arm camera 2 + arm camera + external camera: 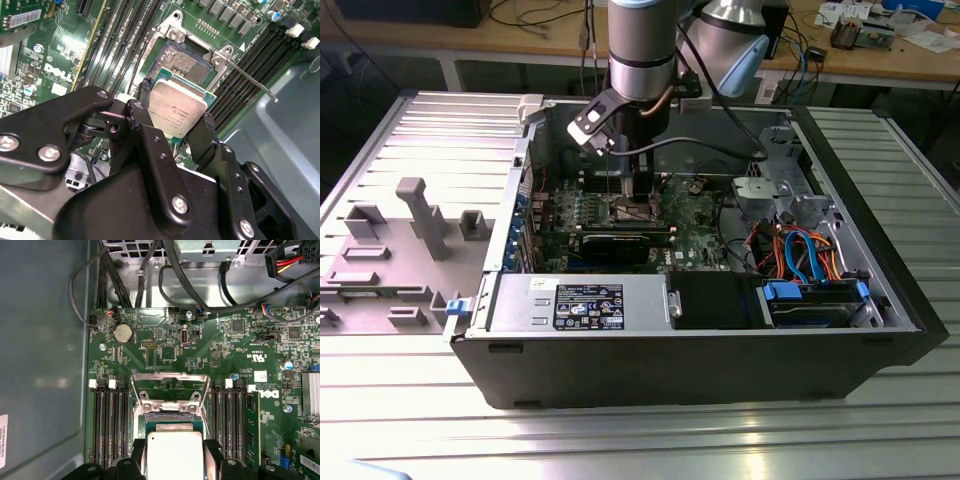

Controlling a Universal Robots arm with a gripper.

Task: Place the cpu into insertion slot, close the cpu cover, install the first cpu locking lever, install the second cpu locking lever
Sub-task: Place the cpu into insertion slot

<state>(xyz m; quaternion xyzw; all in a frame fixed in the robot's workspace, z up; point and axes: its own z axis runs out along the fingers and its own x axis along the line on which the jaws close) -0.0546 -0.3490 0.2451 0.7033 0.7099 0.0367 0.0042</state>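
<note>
The gripper [176, 104] clenches the chip [174, 452] by two edges, just over the open socket [182, 57], between memory slots [107, 425] on the board [220, 357].

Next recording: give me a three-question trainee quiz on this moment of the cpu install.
1. True or false: the gripper is shut on the cpu.
2. The cpu cover is: A) closed over the socket; B) swung open; C) lying outside the case.
3. Is the cpu seated in the insertion slot yet?
Key: 1 true. 2 B. 3 no; much of the slot's dark centre lies bare.
</note>
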